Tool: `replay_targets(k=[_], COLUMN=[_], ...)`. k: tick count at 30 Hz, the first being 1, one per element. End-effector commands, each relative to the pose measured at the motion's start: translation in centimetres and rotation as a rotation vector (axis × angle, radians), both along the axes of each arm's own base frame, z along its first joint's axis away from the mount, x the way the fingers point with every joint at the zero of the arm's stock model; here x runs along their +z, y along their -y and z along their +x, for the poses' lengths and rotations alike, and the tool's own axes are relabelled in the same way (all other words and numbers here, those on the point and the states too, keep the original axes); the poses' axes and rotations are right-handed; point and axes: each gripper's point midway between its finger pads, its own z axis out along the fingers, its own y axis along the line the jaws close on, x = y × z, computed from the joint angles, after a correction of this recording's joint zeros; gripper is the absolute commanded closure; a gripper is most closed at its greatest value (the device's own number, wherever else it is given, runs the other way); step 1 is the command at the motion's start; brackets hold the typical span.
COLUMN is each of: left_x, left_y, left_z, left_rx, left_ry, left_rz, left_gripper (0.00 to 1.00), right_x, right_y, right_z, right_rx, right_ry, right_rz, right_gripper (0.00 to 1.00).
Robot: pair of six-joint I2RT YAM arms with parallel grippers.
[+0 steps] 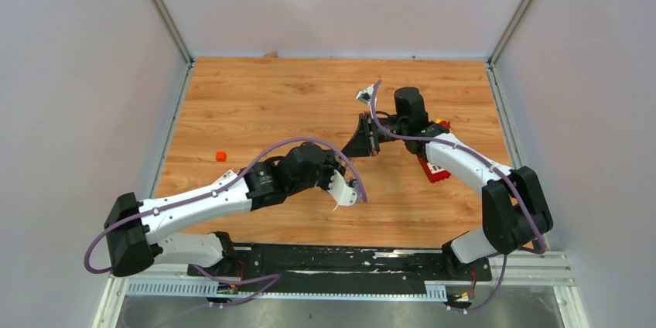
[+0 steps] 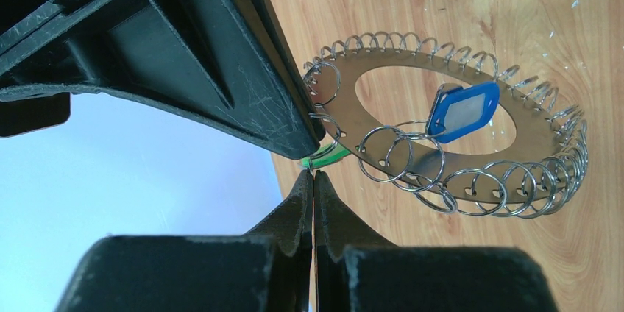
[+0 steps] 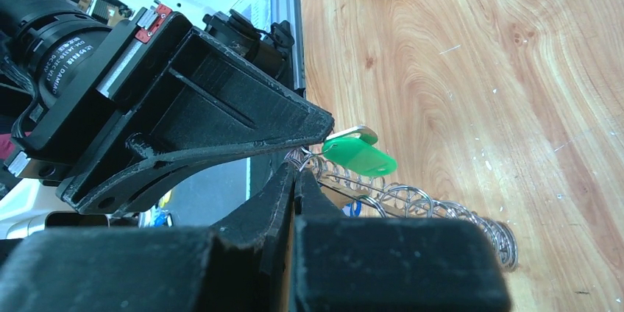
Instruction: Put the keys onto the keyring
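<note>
The keyring (image 2: 530,143) is a flat silver disc rimmed with wire split rings; the right wrist view shows the keyring (image 3: 412,203) edge-on above the wood. A blue key (image 2: 463,110) hangs from one ring across the disc's hole. The green key (image 3: 358,156) juts out where both gripper tips meet; only a sliver of the green key (image 2: 327,156) shows in the left wrist view. My left gripper (image 2: 313,174) is shut on the green key's thin wire loop. My right gripper (image 3: 296,168) is shut on a split ring at the keyring's rim. From above, the grippers (image 1: 346,156) hide the keyring.
A red block with white squares (image 1: 435,169) lies beside the right forearm. A small orange cube (image 1: 221,155) sits on the wood at the left. Grey walls close in the table on three sides, and a black rail (image 1: 340,260) runs along the near edge.
</note>
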Motion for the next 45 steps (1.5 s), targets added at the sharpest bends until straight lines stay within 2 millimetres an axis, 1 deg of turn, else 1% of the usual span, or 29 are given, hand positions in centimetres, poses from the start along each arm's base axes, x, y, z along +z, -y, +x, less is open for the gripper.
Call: replay_targets(k=[1, 8, 13, 15, 18, 22, 24, 29, 32, 35, 41, 45], left_x=[-0.5, -0.8, -0.5, -0.1, 0.8, 2.8, 3.3, 3.0, 3.0, 2.9, 2.7, 2.7], left_y=[0.6, 0.9, 0.9, 0.7, -0.1, -1.0, -1.0, -1.2, -1.1, -0.7, -1.0, -0.7], left_z=[-0.7, -0.8, -0.9, -0.7, -0.2, 0.4, 0.2, 0.7, 0.9, 1.1, 1.8, 2.0], left_rx=[-0.033, -0.043, -0.039, -0.031, -0.002, 0.039, 0.043, 0.058, 0.061, 0.062, 0.069, 0.066], left_ry=[-0.044, -0.061, -0.062, -0.048, -0.035, -0.040, -0.052, -0.042, -0.039, -0.039, 0.011, 0.019], left_rz=[0.002, 0.013, 0.007, 0.000, -0.028, -0.119, -0.138, -0.095, -0.084, -0.078, -0.040, -0.039], left_gripper=[1.00, 1.00, 1.00, 1.00, 1.00, 1.00, 1.00, 1.00, 1.00, 1.00, 1.00, 1.00], right_x=[2.8, 2.5, 2.2, 2.0, 1.6, 1.4, 1.5, 1.6, 1.1, 0.7, 1.1, 1.2], right_y=[-0.3, -0.4, -0.3, -0.3, 0.0, 0.1, 0.0, -0.4, -0.6, -0.7, -0.8, -0.9], right_z=[0.2, 0.5, 0.8, 1.0, 1.5, 2.0, 2.1, 2.7, 3.0, 2.9, 2.7, 2.5], right_rx=[0.036, 0.019, 0.002, -0.007, -0.031, -0.066, -0.074, -0.115, -0.138, -0.137, -0.127, -0.117], right_ry=[0.099, 0.090, 0.089, 0.093, 0.094, 0.081, 0.057, -0.034, -0.101, -0.153, -0.154, -0.157], right_rz=[0.075, 0.066, 0.051, 0.040, 0.022, -0.002, -0.002, -0.003, -0.009, 0.002, 0.022, 0.028], right_gripper=[1.00, 1.00, 1.00, 1.00, 1.00, 1.00, 1.00, 1.00, 1.00, 1.00, 1.00, 1.00])
